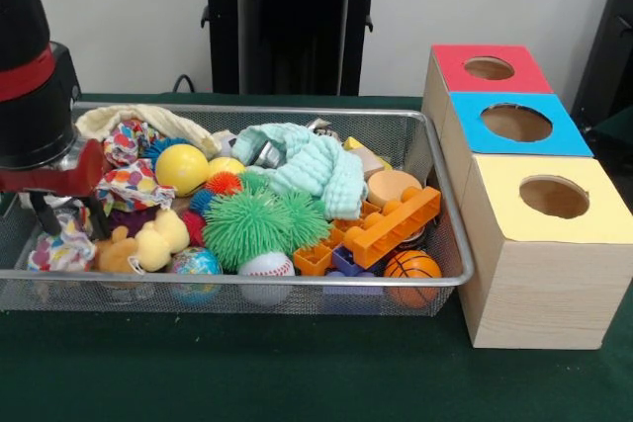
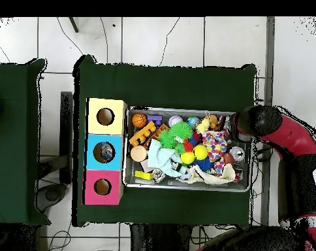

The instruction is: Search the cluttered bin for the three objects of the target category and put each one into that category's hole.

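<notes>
While the red-and-black arm's claw (image 1: pixel 61 207) dips into the silver wire-mesh bin (image 1: pixel 297 112), it is wide open; no legible writing.

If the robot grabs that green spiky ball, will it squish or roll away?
The green spiky ball would probably squish: its thin spikes look soft and rubbery. It likely won't roll far, since it sits wedged between the baseball, the orange block and other toys in the bin. The spikes might bend and slip from a pinch.
</notes>
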Controlling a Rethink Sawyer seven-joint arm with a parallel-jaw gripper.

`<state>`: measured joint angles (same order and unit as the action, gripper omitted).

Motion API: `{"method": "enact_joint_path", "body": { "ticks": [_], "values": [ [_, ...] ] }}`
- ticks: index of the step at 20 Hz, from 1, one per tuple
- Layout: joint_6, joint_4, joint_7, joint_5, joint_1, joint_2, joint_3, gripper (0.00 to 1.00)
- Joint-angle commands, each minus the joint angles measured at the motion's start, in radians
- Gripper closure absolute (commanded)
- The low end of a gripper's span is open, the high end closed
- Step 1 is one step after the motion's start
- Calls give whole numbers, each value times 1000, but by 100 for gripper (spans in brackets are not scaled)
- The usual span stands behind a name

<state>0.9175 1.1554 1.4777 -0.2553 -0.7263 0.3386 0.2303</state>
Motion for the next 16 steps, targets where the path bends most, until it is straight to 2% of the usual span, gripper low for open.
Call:
{"method": "enact_joint_path", "body": {
  "ticks": [1,7,16],
  "values": [
    [180,4,-333,-133,-26,-47,29,0],
    [183,-6,-374,-199,-43,-70,56,0],
    [87,-75,-355,-250,-42,-142,99,0]
  ]
}}
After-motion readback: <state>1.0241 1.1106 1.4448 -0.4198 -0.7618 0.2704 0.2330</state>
